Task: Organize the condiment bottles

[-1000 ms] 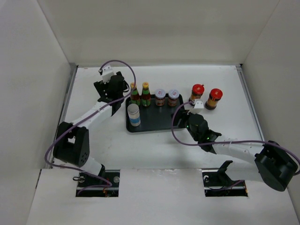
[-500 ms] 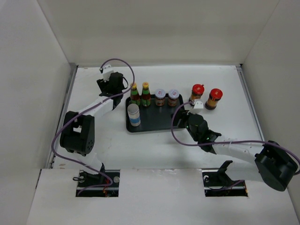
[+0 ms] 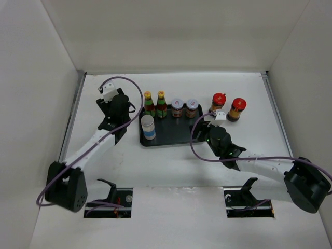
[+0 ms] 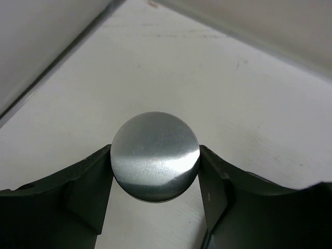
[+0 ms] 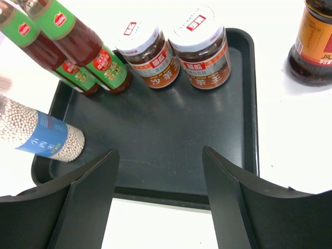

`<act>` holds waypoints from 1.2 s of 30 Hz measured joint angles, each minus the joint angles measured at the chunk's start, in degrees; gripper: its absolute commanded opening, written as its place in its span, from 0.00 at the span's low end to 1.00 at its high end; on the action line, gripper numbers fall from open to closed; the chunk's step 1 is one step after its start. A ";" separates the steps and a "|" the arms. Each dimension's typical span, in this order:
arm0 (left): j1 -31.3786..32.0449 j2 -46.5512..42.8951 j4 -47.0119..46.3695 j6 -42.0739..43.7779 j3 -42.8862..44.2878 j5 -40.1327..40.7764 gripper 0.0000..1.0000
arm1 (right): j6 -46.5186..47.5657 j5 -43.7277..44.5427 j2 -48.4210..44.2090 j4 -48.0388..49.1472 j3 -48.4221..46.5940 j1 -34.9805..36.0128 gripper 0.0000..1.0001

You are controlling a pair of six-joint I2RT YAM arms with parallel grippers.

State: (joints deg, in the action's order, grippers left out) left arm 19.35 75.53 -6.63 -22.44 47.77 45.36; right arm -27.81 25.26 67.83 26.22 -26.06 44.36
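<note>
My left claw pinches a grey-topped cylinder; the tray below my spread right claw holds five; red-lidded jars beyond wait.

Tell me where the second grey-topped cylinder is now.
Left wrist view shows the grey-topped cylinder gripped in the left claw; from above, that claw sits left of the black tray.

Body of grey-topped cylinder is hidden under its own top. Red-lidded jar is cut off top-right, lid unseen. Slim bottles are cropped at caps. White cylinder top is blurred and cropped.
</note>
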 measured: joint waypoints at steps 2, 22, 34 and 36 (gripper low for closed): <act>1.99 -6.51 -0.02 0.66 -1.18 1.90 0.45 | -0.02 0.04 0.13 -0.02 0.00 0.00 0.71; 31.15 -6.43 -2.14 4.46 4.52 -5.16 0.44 | -0.02 3.72 -1.53 1.29 2.47 -1.99 0.71; 30.93 7.17 -8.68 1.18 0.07 -8.83 0.44 | 0.20 4.42 -1.70 1.31 2.62 -1.99 0.71; 30.93 8.31 -9.14 1.03 -0.72 -8.90 0.44 | 0.20 4.48 -1.73 1.31 2.62 -1.99 0.71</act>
State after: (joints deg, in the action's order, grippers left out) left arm 50.28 83.83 -15.77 -21.41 47.05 36.47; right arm -27.62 29.74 66.11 27.53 -23.44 42.37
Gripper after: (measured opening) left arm 0.585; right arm 0.710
